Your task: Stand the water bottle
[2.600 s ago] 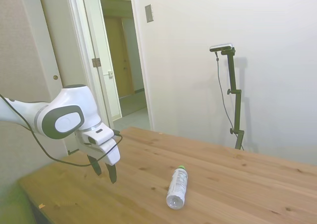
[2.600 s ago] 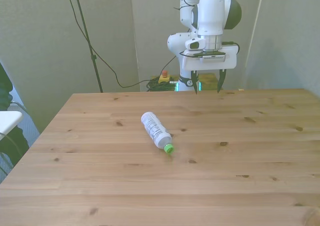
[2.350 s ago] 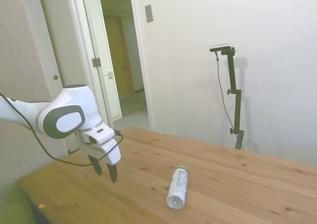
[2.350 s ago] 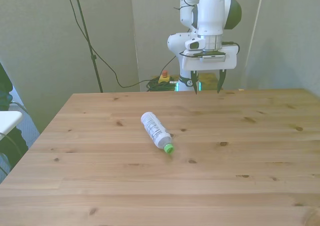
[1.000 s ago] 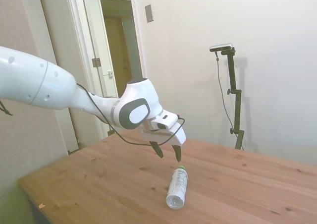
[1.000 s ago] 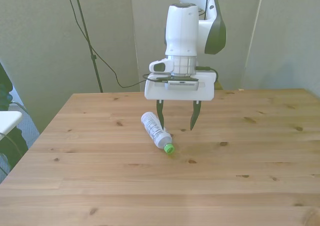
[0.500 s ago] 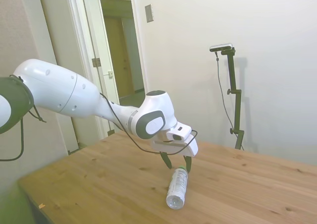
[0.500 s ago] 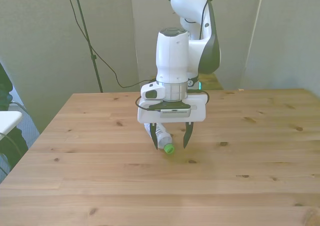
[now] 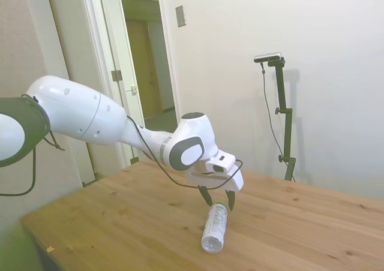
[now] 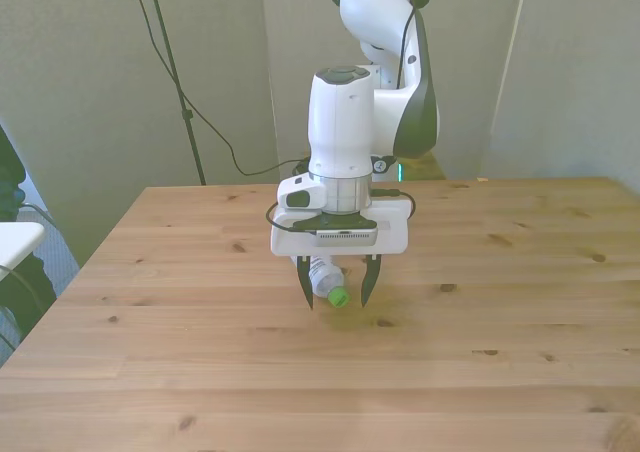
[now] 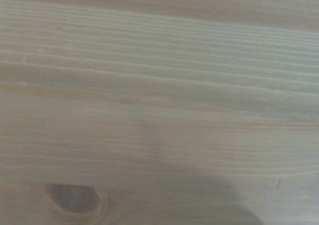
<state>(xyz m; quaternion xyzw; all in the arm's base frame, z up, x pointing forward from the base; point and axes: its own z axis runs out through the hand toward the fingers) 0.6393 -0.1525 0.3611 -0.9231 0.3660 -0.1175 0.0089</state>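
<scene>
On the wooden table (image 10: 150, 372) the water bottle (image 9: 215, 226) is seen lying on its side, not yet stood up. Its green cap (image 10: 339, 297) is bracketed by the spread-apart fingers of the gripper (image 10: 336, 290), one on each side, with nothing clasped. Closing, lifting and uprighting are judged to remain.
</scene>
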